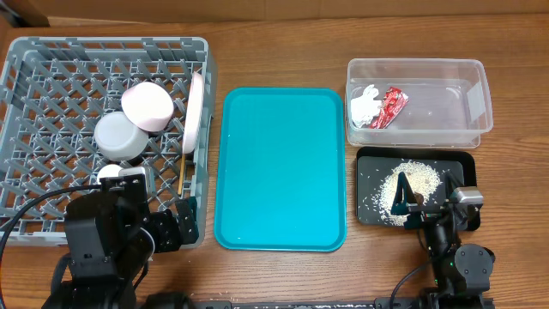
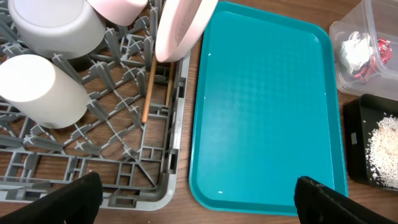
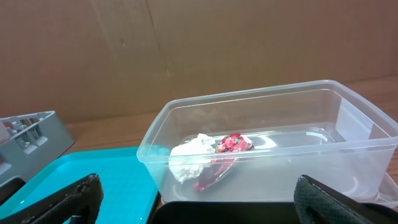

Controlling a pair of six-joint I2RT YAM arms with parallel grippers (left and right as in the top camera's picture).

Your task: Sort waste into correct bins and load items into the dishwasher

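The grey dish rack [image 1: 51,69] holds the upright white plate [image 1: 196,110], pinkish bowl [image 1: 147,106], white bowl [image 1: 118,137], white cup [image 1: 110,174] and chopsticks [image 2: 148,87]. The clear tub [image 1: 446,107] holds the white tissue [image 1: 364,105] and red wrapper [image 1: 391,107]; both also show in the right wrist view, the tissue [image 3: 189,155] beside the wrapper [image 3: 227,148]. Rice scraps [image 1: 403,184] lie in the black tray [image 1: 369,159]. My left gripper [image 1: 171,225] is open and empty at the rack's front right corner. My right gripper [image 1: 426,196] is open and empty over the black tray.
A teal serving tray [image 1: 283,167] lies between the rack and the bins, with nothing on it. A cardboard wall [image 3: 186,43] stands behind the table. Cables run over the rack's front left part [image 1: 34,206].
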